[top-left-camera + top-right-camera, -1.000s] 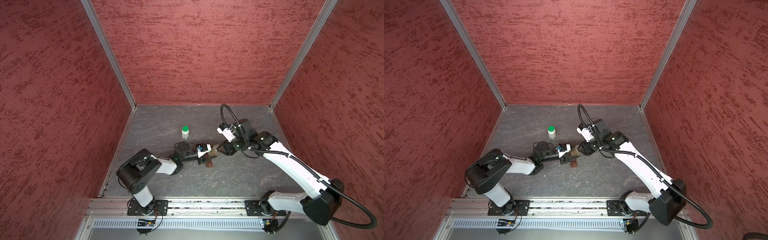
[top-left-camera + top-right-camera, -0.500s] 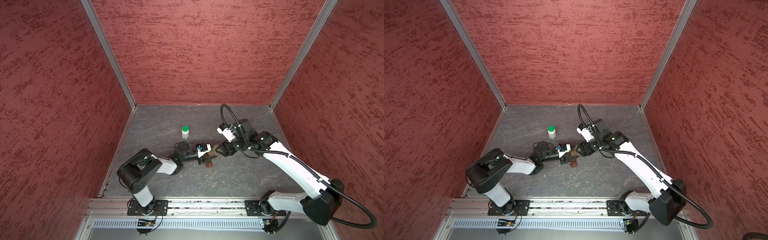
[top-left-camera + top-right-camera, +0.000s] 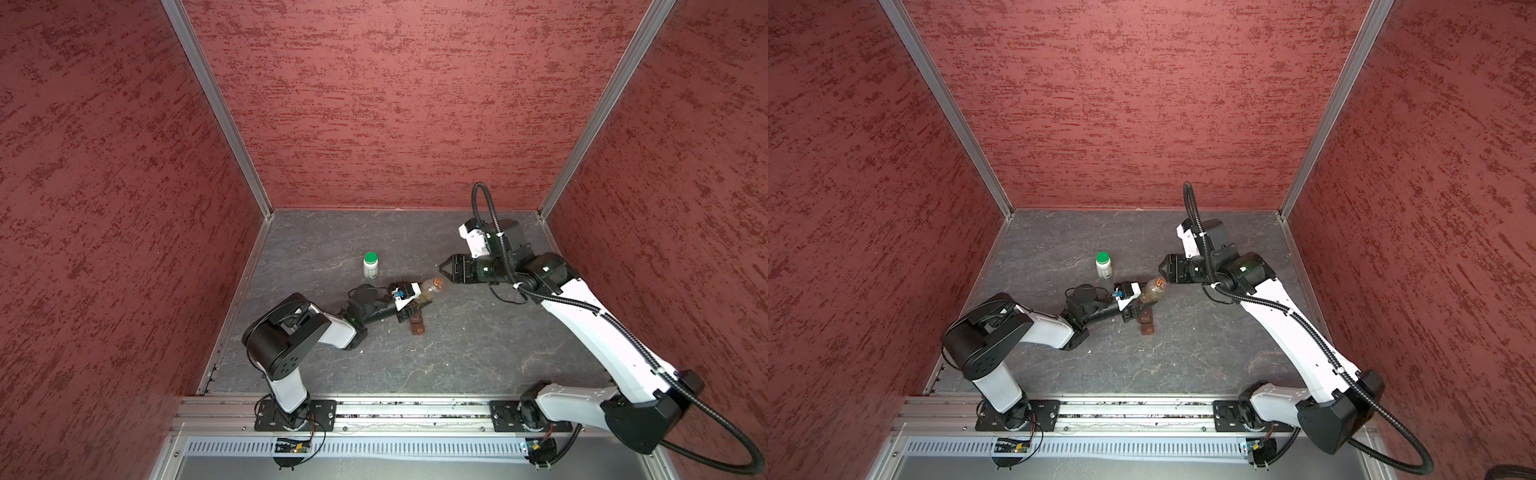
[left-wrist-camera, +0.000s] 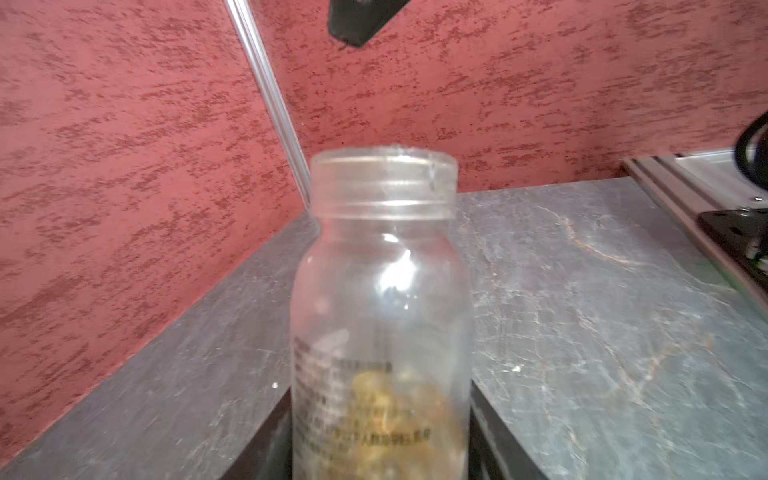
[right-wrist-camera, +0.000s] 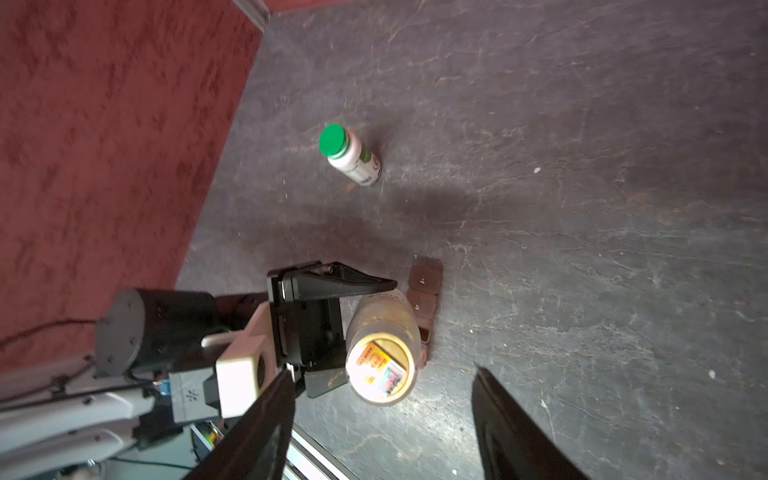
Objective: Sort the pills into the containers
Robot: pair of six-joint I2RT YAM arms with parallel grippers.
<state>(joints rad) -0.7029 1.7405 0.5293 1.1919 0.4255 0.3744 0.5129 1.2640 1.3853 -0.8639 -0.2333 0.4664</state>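
- Two robot arms meet near the middle of a dark grey, stone-patterned surface (image 3: 478,345), boxed in on three sides by red textured walls (image 3: 395,104).
- The left fingers (image 5: 345,284) reach in from about 8 o'clock. They are closed partway around the lower body of a clear bottle (image 3: 430,289), one black finger on each side, gripping it.
- The clear bottle is tilted in both top views, its mouth end pointing toward about 2 o'clock. The left wrist view shows its ribbed neck close up.
- A bright orange printed patch shows at the mouth end (image 5: 380,368). Whether it is a seal or a label seen through the plastic cannot be told.
- A small heap of amber pills (image 4: 395,411) sits at the base of the clear bottle, blurred in the left wrist view.
- The right fingers (image 5: 266,424) are spread wide with nothing between them. They hang just beside the bottle's mouth end, at about 2 o'clock from it, and are not touching it.
- A white bottle (image 3: 370,268) with a green cap stands upright on the surface, at about 10 o'clock from the clear bottle. It is near the left arm but apart from it.
- A brown strip (image 3: 417,324) of small square compartments lies flat on the surface at about 6 o'clock from the clear bottle. Its far end lies under the left fingers in both top views. Whether its lids are open or closed cannot be told.
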